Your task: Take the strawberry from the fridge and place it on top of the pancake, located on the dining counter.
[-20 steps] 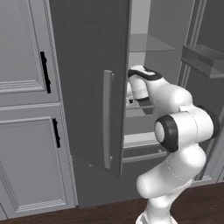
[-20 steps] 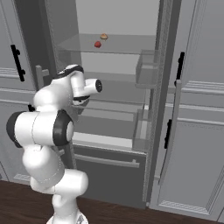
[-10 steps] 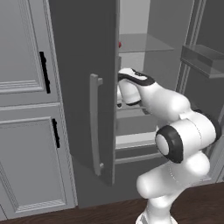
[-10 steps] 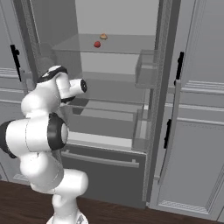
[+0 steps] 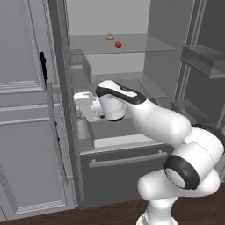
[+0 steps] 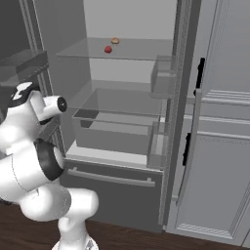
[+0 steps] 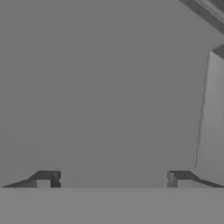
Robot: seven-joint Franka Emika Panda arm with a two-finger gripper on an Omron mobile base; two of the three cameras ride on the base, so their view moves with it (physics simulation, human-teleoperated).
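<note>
On the upper glass shelf [image 5: 132, 44] of the fridge [image 6: 136, 146] I see the strawberry [image 5: 117, 45] lying near a small tan-orange item [image 5: 110, 37].

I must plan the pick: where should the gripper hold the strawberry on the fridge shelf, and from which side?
Probably grip the strawberry across its round middle, coming in level from the fridge's open front. It sits alone on the upper glass shelf, apart from the tan item behind it.
</note>
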